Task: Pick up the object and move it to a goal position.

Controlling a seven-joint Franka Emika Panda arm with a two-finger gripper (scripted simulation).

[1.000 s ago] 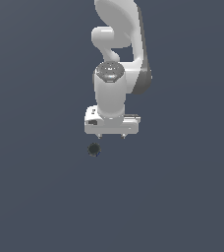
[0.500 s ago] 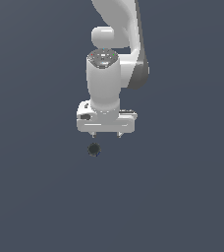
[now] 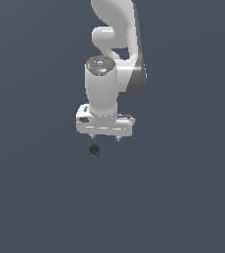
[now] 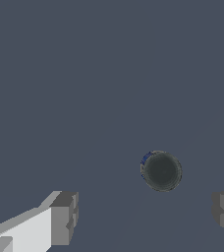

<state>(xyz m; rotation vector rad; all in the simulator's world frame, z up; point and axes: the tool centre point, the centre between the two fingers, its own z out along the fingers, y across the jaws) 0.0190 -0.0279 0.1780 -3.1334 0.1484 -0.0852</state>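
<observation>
A small dark-topped can (image 3: 94, 150) lies alone on the plain grey bench (image 3: 183, 197), with bare surface on every side of it. The white arm (image 3: 115, 54) rises behind it in the exterior view. The gripper (image 3: 104, 138) hangs above the can, a little toward the exterior view's right. Its fingers (image 4: 64, 218) stand wide apart, released, holding and touching nothing; the can (image 4: 161, 171) lies apart from both.

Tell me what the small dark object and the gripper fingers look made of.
The object: dark, matte, rubber- or plastic-like, with no highlights and a faint blue rim. The material is uncertain in this render. Gripper fingers: flat grey blocks, matte like plastic or rubber pads, on a glossy white body.
</observation>
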